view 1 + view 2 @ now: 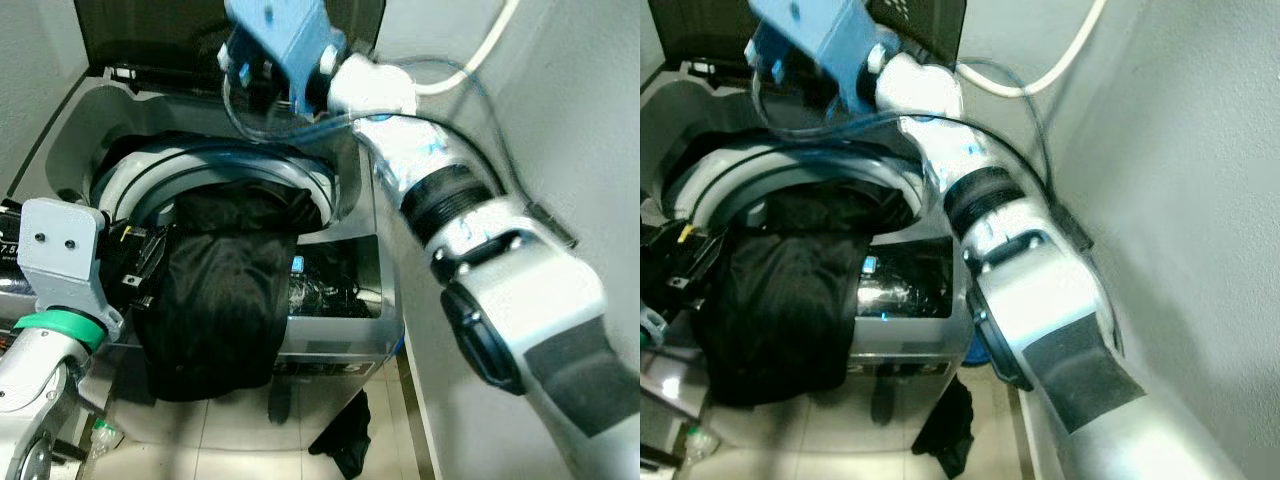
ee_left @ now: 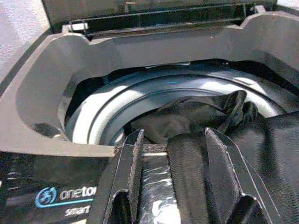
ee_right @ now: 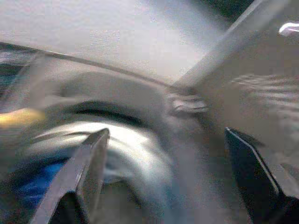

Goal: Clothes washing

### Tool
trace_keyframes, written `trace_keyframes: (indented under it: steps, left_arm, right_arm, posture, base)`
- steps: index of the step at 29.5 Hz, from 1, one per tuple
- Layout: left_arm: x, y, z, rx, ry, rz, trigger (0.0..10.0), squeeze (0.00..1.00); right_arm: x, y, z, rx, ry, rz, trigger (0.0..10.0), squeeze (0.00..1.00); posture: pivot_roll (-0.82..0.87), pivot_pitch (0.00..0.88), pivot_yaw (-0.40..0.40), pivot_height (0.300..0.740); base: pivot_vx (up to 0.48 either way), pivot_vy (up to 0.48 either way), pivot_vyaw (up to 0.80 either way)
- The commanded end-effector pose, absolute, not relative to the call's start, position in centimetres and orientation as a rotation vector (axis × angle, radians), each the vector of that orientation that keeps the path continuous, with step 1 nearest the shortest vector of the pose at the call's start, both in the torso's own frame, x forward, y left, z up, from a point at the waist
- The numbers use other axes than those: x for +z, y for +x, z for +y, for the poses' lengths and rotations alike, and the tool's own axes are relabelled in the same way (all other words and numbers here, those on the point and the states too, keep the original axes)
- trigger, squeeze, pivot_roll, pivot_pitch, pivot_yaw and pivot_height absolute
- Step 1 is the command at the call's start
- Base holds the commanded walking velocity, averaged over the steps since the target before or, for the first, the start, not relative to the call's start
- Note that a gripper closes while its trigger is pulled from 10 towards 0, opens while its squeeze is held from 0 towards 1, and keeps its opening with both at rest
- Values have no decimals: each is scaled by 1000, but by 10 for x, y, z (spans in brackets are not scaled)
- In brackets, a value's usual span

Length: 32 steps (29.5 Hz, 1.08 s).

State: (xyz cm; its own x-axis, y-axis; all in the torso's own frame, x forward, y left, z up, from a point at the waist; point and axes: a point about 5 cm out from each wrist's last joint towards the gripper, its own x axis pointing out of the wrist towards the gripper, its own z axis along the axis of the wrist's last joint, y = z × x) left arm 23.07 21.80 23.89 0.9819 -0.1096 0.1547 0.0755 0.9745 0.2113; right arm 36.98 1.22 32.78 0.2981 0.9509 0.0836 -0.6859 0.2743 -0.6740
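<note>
A top-loading washing machine (image 1: 352, 200) stands with its lid (image 1: 150, 35) raised. A black garment (image 1: 215, 300) lies half in the drum (image 2: 107, 112) and hangs over the front rim, down the machine's front. My left gripper (image 2: 173, 135) is at the front left rim with its fingers apart. A fold of the black garment (image 2: 189, 163) lies between them against one finger, with a gap beside the other. My right gripper (image 3: 163, 135) is held high over the back of the machine near the lid, open and empty. Its view is blurred.
A second dark cloth (image 1: 345, 440) lies on the tiled floor at the machine's front right corner. A grey wall (image 1: 560, 120) runs close along the right side, with a white hose (image 1: 480, 55) on it. The glossy control panel (image 1: 330, 285) sits at the front.
</note>
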Motion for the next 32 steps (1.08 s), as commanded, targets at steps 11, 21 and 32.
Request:
trace_keyframes:
  steps: [11,21,32]
  left_arm:
    - [243,233,220,-112,229,-172,10000,0]
    - [243,235,219,-118,230,-173,10000,0]
    - [241,227,220,-94,229,-167,10000,0]
  right_arm:
    - [240,310,-10,1763,-621,-431,10000,0]
    - [227,295,0,1786,-602,-472,10000,0]
    - [213,291,34,1702,-750,-464,10000,0]
  posture:
    - [135,53,-49,740]
    - [135,53,-48,740]
    - [149,62,-75,740]
  base:
    - [0,0,0]
    - [0,0,0]
    - [0,0,0]
